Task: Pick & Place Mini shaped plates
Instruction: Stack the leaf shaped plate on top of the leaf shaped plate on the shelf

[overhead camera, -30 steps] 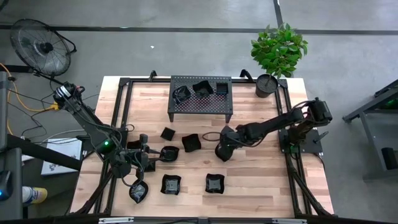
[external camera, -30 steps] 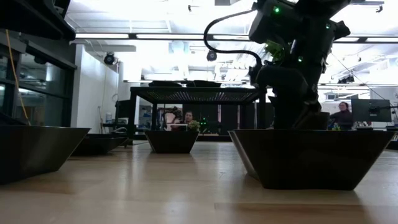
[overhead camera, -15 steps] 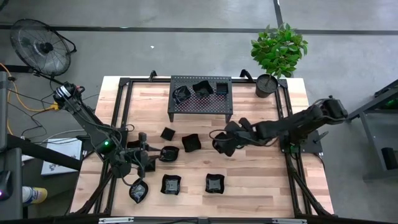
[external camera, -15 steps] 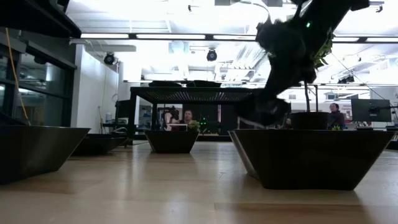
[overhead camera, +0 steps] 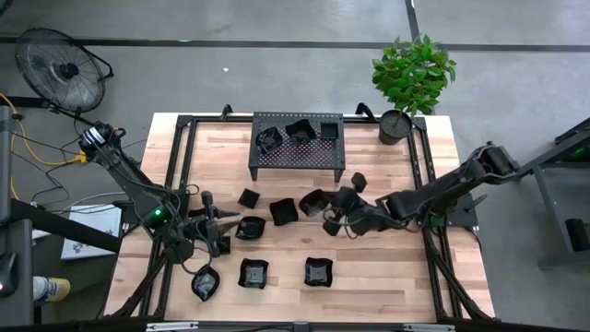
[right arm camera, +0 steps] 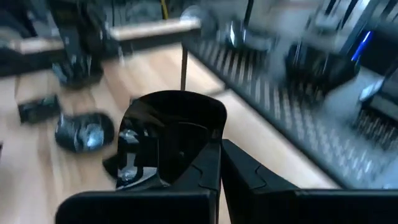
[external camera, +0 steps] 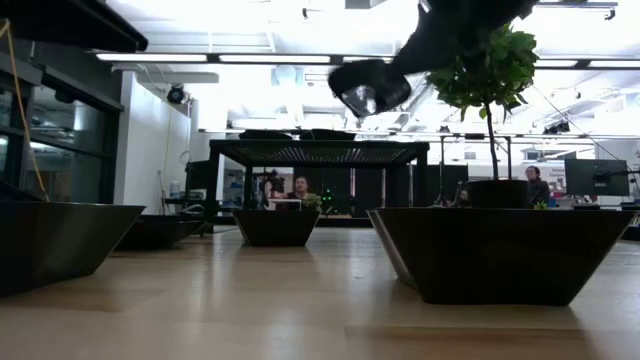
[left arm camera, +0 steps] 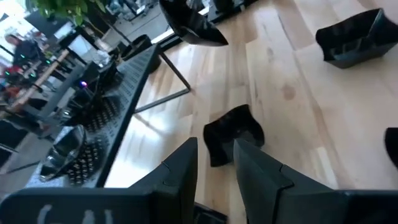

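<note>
Your right tool (overhead camera: 324, 210) is clamped on the rim of one glossy black mini plate (overhead camera: 312, 201), holding it lifted clear of the wooden worktop (overhead camera: 387, 267) just in front of the black perforated rack (overhead camera: 297, 154); the right wrist view shows the plate (right arm camera: 171, 134) tilted against the closed fingers (right arm camera: 249, 171). Your left tool (overhead camera: 219, 231) is raised well above the worktop, off the rack's front left corner, its fingers (left arm camera: 180, 168) a narrow gap apart and gripping nothing, with a small plate (left arm camera: 233, 132) lying just beyond their tips. Three plates already rest on top of the rack (overhead camera: 297, 131). In front of the rack you have a small square plate (overhead camera: 248, 197) and a larger one (overhead camera: 283, 210) side by side, a round one (overhead camera: 250, 227) beside the left tool, and nearest the front edge of the worktop a row of three more (overhead camera: 253, 273). A potted plant (overhead camera: 411, 76) stands at the rack's right end, and a floor fan (overhead camera: 60, 63) sits on the floor well off its left end.
</note>
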